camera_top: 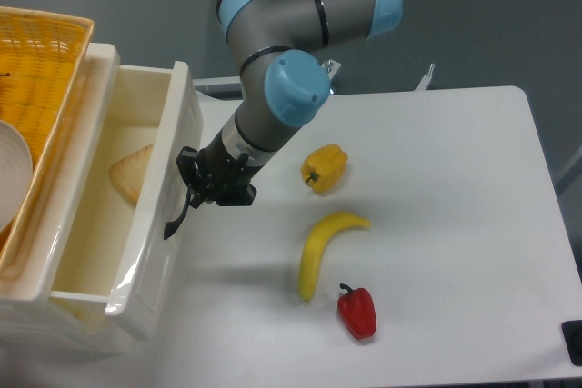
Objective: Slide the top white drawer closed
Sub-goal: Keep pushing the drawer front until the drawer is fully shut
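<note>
Top white drawer [156, 197], glossy and deep, partly pulled out, curved black handle on its front.

One fixed camera looks steeply down from high above the table's [436, 170] near edge, facing the robot base at 12 o'clock; the white cabinet [55, 333] fills 9 o'clock, cropped; table top spans mid-range, no second view

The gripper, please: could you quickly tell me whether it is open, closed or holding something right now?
Gripper: pressed against the front of the top white drawer by its black handle; open or closed cannot be told.
</note>
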Controlling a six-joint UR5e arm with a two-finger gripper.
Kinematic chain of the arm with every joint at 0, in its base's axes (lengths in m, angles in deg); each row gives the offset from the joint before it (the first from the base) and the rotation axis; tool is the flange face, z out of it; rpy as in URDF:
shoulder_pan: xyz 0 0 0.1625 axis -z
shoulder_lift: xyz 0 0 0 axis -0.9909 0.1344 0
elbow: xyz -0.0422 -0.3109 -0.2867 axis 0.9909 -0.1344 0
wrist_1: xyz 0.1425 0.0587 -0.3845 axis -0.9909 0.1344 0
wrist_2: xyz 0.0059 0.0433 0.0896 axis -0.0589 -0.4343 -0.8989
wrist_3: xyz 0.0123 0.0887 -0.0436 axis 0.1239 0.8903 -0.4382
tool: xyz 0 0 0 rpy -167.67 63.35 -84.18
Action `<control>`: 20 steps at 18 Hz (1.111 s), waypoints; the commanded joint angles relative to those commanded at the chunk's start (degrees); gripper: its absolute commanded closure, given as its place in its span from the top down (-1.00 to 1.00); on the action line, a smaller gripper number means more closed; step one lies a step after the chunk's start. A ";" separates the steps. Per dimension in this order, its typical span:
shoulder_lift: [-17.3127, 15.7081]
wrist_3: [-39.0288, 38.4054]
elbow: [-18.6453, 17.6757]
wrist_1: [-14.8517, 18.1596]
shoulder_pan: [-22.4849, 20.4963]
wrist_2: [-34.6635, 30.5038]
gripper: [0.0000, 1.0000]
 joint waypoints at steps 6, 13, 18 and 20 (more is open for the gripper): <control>0.00 -1.23 0.00 -0.35 1.94 0.00 -0.91; 0.35 -2.28 0.09 -0.53 4.31 -0.09 -0.91; 0.53 -2.55 0.09 -0.62 5.37 0.00 -0.91; 0.53 -2.72 0.18 -1.14 5.89 0.00 -0.91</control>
